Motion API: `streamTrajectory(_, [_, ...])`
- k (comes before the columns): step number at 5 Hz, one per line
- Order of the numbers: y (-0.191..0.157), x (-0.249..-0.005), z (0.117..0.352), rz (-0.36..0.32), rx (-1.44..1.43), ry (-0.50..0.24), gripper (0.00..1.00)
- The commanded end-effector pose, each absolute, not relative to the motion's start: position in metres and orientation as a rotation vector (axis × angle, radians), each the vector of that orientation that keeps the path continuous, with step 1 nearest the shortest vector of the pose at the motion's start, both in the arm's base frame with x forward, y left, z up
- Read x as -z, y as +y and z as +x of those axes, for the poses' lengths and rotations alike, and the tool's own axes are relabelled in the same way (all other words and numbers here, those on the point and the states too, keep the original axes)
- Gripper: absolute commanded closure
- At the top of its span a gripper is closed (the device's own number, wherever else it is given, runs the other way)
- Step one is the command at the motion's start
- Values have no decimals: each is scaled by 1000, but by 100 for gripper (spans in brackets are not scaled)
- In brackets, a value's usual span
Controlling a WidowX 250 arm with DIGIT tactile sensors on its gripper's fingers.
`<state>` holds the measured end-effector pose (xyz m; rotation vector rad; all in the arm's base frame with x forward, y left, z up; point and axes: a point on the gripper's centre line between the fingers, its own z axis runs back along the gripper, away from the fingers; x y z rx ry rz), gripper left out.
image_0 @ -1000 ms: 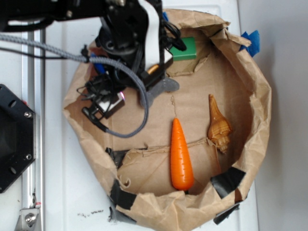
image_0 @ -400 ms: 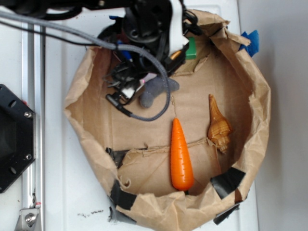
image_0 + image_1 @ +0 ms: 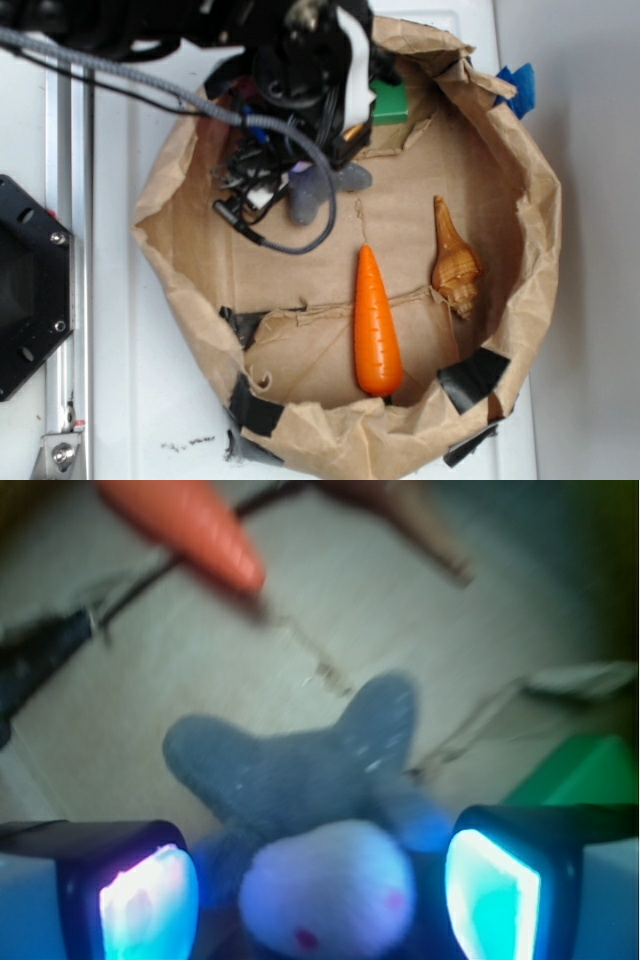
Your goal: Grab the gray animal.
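Fingers [image 3: 150,900] stand open either side of the gray bunny [image 3: 320,810]; within a second the gripper [image 3: 320,890] has come down a little and shifted slightly sideways. Closing seems next, though the view is blurred.

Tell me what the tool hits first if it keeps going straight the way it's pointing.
Most likely the gray animal: in the wrist view its pale face sits between the tool's two fingers, ears pointing away. Depth is blurry, so contact may already be close.
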<state>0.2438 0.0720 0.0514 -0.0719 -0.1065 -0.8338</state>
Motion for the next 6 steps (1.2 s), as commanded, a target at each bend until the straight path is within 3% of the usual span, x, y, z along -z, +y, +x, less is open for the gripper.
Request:
streamTrajectory(1, [62,-40,249,-61,864,-84,0])
streamTrajectory(2, [62,-38,250,-68,862,-79,0])
streamTrajectory(3, [63,-37,250,-69,812,-82,100])
streamTrajectory(5, [63,-48,249,-78,779,-97,100])
streamTrajectory(6, [53,-90,245,-92,669,-150,100])
